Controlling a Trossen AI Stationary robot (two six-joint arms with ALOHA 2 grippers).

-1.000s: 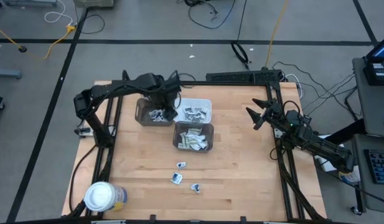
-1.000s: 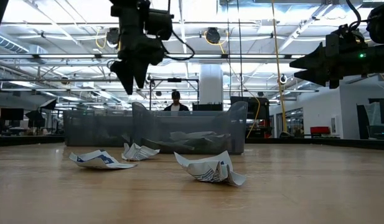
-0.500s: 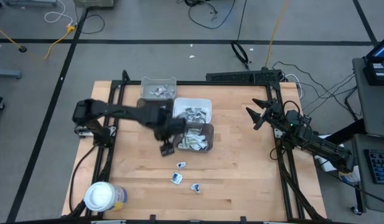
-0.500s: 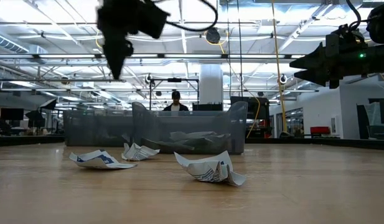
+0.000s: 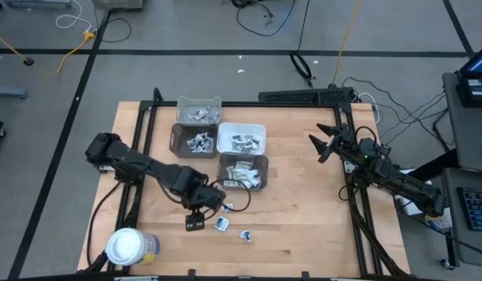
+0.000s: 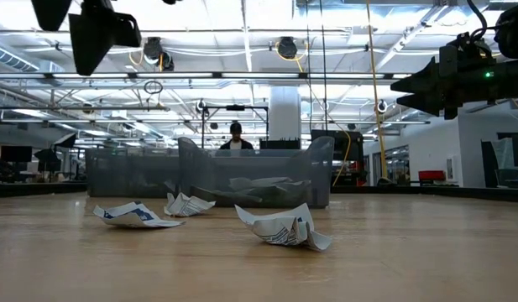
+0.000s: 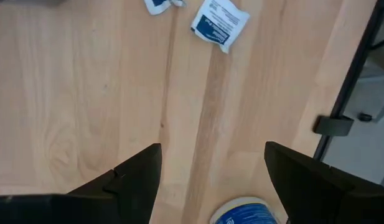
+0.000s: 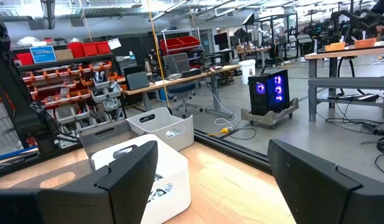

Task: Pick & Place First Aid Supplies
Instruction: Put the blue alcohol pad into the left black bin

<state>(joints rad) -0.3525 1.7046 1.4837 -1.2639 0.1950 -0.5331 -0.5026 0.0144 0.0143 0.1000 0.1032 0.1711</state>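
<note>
You're hovering w/ nothing held.
Bins (image 5: 242, 172) are hiding most packets; 3 loose packets (image 5: 222, 224) are lying beside your left gripper (image 5: 194, 222), fingers wide, empty. Right gripper (image 5: 317, 145) is waiting, also spread.

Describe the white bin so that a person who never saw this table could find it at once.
On the wooden table, look at the cluster of four bins near the far edge. The white bin is on the cluster's right side, above the grey bin that stands nearest the loose packets. It alone is white; the others are grey.
</note>
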